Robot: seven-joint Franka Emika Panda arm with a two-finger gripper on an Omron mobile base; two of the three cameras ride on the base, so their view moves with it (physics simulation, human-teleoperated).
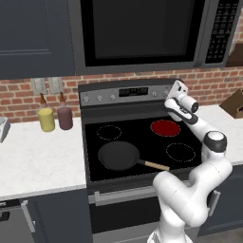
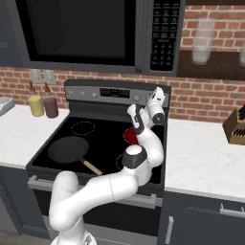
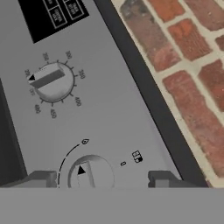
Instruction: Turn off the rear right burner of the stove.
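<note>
Black glass-top stove (image 1: 137,142) set between two stretches of white counter (image 1: 38,161), under a black microwave (image 1: 142,33) and against a red brick wall (image 3: 188,65). Rear right burner (image 1: 165,127) glowing as a solid red disc, at about one o'clock from the cooktop's centre in the left base view; seen in the right base view (image 2: 130,135) as a red patch partly hidden behind the forearm. Other three zones drawn as thin white rings. Dark frying pan (image 1: 118,155) resting on the front left ring, its wooden handle pointing toward four o'clock.

Steel control panel (image 1: 107,96) along the back of the stove, with small round knobs and a digital display (image 1: 133,91). White arm reaching up and across the cooktop, fingers (image 1: 174,88) pressed up at the panel's right end, at twelve o'clock from the red disc.

In the hand view, two dark fingertips (image 3: 41,179) standing apart at either side of a round grey knob (image 3: 91,173), its black pointer aimed near twelve o'clock beneath a thin arc marking. Contact with the knob: cannot tell, so neither clearly released nor clearly grasping. A second, numbered dial (image 3: 53,80) at eleven o'clock from that knob.

Yellow bottle (image 1: 46,117) and maroon bottle (image 1: 64,116) side by side on the left counter by the wall. Knife block (image 2: 235,127) on the right counter.
</note>
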